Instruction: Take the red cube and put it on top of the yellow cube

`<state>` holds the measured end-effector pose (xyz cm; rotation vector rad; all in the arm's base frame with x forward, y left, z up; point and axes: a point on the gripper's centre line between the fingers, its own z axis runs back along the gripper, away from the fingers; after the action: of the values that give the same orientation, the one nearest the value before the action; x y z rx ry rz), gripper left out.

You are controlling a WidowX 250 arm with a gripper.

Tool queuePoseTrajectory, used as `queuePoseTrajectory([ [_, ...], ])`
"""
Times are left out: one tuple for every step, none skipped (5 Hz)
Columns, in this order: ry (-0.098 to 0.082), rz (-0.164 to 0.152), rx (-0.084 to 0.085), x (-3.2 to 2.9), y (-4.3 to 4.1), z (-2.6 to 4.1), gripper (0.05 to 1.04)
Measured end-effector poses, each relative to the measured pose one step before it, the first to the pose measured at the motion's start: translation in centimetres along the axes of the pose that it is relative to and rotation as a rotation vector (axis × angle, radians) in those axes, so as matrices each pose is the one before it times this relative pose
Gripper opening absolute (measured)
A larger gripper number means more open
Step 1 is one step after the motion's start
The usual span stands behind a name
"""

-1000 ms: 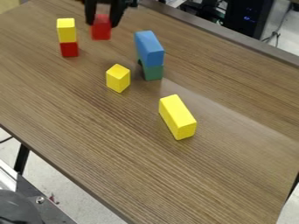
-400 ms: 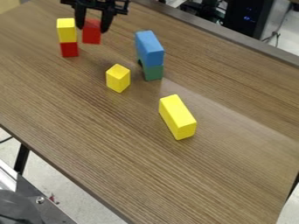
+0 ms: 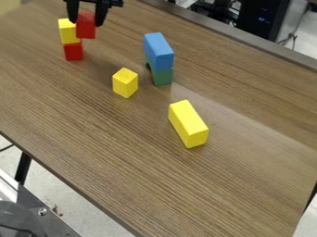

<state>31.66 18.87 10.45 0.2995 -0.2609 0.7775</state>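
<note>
Item, the support: a square-edged red lower cube [image 3: 73,51]. You want it undisturbed; a sideways knock could topple the pair.
Item, the probable target: a flat-faced yellow upper cube [image 3: 68,31], stacked on it and leaning slightly. Contact with your load cannot be told.
Item, the load: a smooth red cube [image 3: 86,29], upright, overlapping the target's right side in view. Raise it clear before you cross, centre it face over face, then lower it straight and release only once seated.
Item, the pincer: a black two-finger gripper [image 3: 86,23], clasping the load by its sides.

Materials, near to far:
Wood-grained brown tabletop [image 3: 123,162], fine parallel streaks.
Oblong matte yellow block [image 3: 187,124], crisp edges, lying flat.
Small plain yellow cube [image 3: 125,83], a corner towards you.
Long blue block [image 3: 158,51], painted-looking, atop a dull green block [image 3: 162,77].
</note>
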Motion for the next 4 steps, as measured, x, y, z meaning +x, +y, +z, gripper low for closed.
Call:
queuePoseTrajectory([
  [-0.0208, 0.0254, -0.0026, 0.787, 0.516, 0.159, 0.521],
  [-0.0115, 0.0154, -0.0039, 0.335, 0.413, -0.085, 0.521],
  [-0.0109, 0.0137, -0.024, 0.242, -0.104, -0.105, 0.521],
  [-0.0092, 0.0035, -0.0018, 0.234, 0.154, -0.022, 0.521],
])
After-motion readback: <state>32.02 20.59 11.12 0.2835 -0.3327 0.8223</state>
